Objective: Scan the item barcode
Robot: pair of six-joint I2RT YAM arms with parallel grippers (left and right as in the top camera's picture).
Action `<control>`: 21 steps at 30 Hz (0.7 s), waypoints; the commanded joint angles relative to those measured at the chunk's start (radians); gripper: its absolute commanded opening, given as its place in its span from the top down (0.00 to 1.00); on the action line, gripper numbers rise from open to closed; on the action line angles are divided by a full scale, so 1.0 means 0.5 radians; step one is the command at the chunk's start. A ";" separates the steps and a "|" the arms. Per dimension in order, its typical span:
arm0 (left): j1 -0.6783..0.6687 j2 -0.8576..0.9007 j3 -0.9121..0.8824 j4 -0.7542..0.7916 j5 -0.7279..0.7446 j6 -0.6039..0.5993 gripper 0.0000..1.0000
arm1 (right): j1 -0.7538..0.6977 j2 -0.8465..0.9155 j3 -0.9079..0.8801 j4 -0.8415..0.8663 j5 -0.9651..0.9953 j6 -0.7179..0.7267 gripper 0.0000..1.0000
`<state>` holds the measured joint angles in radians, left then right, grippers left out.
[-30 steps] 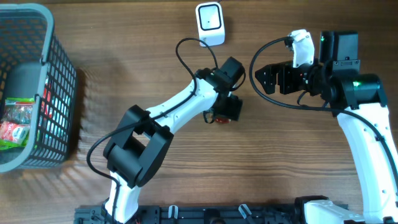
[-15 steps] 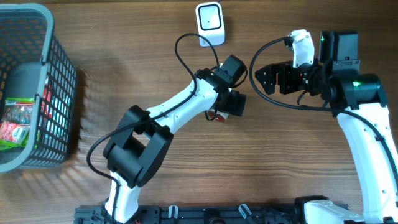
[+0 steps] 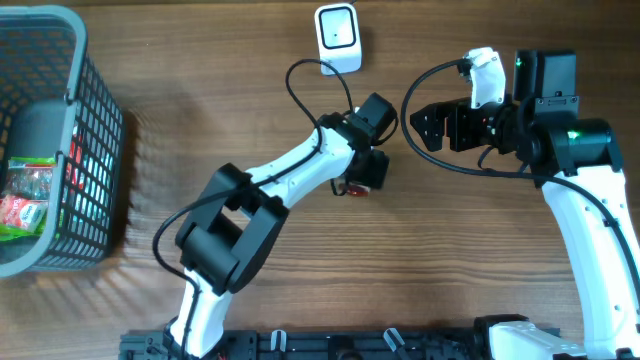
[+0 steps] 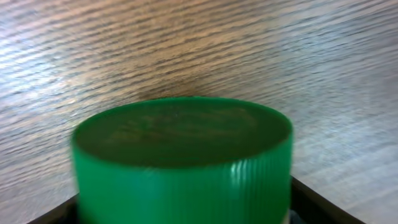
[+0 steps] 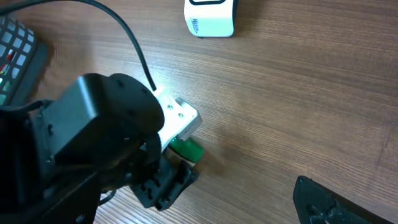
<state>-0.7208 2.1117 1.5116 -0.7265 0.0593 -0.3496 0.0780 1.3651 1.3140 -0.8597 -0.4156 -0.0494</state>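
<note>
Reaching toward the middle of the bench [image 3: 450, 250], the left arm has its end effector [image 3: 365, 172] over a green-capped container [image 5: 186, 149]. The dark fingers lie against both sides of the container, closed on it. In the left wrist view the ribbed green cap fills the lower middle of the frame, with a finger showing at each lower corner. From overhead only a sliver of red shows at the near side of the end effector; the rest of the container is hidden beneath it. Whether the container rests on the wood or hangs just above it cannot be told.

A white barcode scanner [image 3: 337, 38] stands close to the far edge of the bench, about midway along it. The container sits nearer the centre, apart from the scanner and a little to its right. No barcode can be made out in any view.

The right end effector [image 3: 415, 127] hovers just to the right of the left one, pointing toward it, with its jaws spread wide and nothing between them. The two do not touch.

At the left edge, toward the far corner, stands a grey mesh basket [image 3: 100, 130] holding several packets in red, green and clear wrapping, well apart from both arms.
</note>
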 commanded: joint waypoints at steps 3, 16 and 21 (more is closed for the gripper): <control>-0.008 0.032 -0.018 0.034 -0.011 0.010 0.26 | 0.006 0.002 0.037 0.004 -0.023 0.001 0.00; -0.082 0.029 -0.014 0.026 -0.314 0.011 0.35 | 0.006 0.002 0.037 0.004 -0.023 0.001 0.00; -0.083 0.016 -0.010 -0.009 -0.385 0.011 0.34 | 0.006 0.002 0.037 0.004 -0.023 0.001 0.00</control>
<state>-0.7647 2.1170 1.5101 -0.7219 -0.0910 -0.3496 0.0780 1.3651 1.3140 -0.8597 -0.4156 -0.0494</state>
